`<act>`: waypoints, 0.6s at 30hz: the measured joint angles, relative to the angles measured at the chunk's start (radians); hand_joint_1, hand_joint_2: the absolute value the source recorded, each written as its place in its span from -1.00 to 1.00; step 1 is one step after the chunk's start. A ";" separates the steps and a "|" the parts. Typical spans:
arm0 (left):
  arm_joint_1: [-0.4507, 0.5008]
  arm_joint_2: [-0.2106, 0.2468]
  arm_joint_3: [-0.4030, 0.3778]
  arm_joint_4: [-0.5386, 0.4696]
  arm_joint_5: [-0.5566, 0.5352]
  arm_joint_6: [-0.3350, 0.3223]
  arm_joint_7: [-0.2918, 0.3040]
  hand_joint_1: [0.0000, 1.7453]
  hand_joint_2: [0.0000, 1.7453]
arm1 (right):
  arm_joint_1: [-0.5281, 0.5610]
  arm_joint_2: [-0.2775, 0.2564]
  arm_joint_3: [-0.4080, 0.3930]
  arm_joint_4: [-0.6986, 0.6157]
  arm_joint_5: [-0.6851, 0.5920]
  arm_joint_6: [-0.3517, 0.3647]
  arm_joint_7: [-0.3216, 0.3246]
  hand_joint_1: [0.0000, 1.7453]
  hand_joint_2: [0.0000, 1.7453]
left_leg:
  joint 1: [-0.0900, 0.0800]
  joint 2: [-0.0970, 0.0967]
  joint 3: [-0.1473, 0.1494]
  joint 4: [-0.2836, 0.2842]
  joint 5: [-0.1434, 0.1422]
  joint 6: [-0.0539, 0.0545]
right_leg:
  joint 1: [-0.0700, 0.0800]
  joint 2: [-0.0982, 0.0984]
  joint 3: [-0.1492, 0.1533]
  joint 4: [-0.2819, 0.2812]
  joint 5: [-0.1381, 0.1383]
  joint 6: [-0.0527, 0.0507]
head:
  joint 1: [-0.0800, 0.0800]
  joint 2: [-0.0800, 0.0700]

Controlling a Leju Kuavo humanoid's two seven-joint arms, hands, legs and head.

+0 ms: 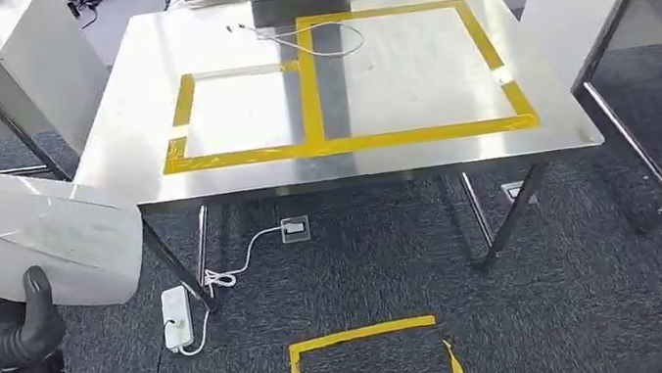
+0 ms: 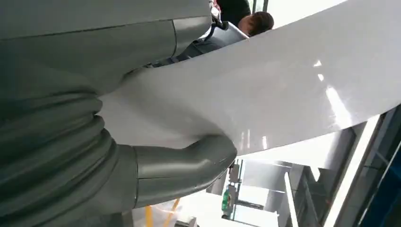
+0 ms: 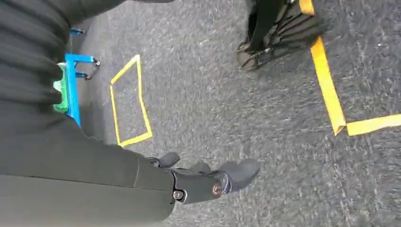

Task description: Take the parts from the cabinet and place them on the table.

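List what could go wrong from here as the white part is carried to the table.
1. The left hand holds the big white part near one end, so it may tilt or slip.
2. The part is still short of the table; its far end might knock the table edge on approach.
3. A power strip and cable lie on the floor by the table leg, a possible trip hazard.
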 joint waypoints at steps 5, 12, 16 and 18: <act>0.006 0.000 -0.001 0.000 0.000 0.008 0.000 1.00 1.00 | 0.014 -0.001 -0.017 0.000 -0.011 -0.016 0.032 -1.00 1.00 | -0.005 -0.004 0.068 -0.003 -0.059 -0.002 | 0.007 -0.001 -0.056 -0.169 0.096 -0.021 | 0.008 0.000; 0.002 0.001 -0.003 -0.016 0.000 0.010 0.001 1.00 1.00 | 0.008 -0.004 -0.022 0.000 -0.013 -0.018 0.033 -1.00 1.00 | -0.008 -0.006 0.103 0.080 -0.073 -0.045 | 0.008 0.001 0.030 -0.258 0.164 -0.062 | 0.005 0.000; 0.014 0.003 -0.003 -0.014 0.000 0.010 0.001 1.00 1.00 | 0.008 -0.005 -0.024 0.000 -0.013 -0.021 0.040 -1.00 1.00 | -0.002 -0.005 -0.069 0.270 -0.164 -0.060 | 0.004 0.005 0.060 -0.258 0.128 -0.066 | -0.004 0.000; 0.020 0.004 -0.003 -0.014 0.000 0.010 0.001 1.00 1.00 | 0.015 -0.005 -0.024 0.000 -0.013 -0.022 0.044 -1.00 1.00 | -0.002 -0.005 -0.106 0.235 -0.184 -0.060 | 0.001 0.007 0.090 -0.258 0.102 -0.061 | -0.004 0.000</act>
